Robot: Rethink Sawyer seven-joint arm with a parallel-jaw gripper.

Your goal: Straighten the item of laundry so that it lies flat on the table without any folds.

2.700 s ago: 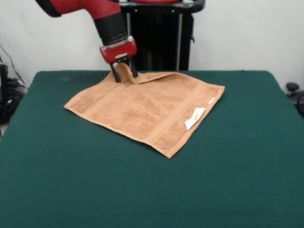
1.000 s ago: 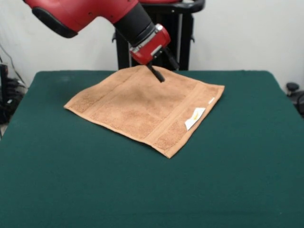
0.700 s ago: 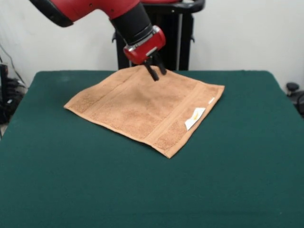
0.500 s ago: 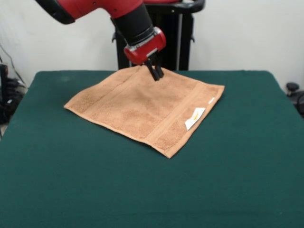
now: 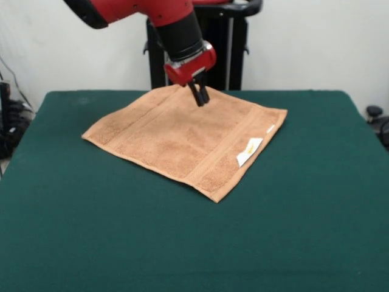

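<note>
While towel (image 5: 182, 140) lies flat on table (image 5: 304, 231), jaws together just above far corner.

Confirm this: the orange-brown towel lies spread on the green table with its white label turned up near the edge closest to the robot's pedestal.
Wrong on the label. In the front view the towel lies spread on the table, but its white label sits on the side away from the pedestal, toward the camera.
</note>
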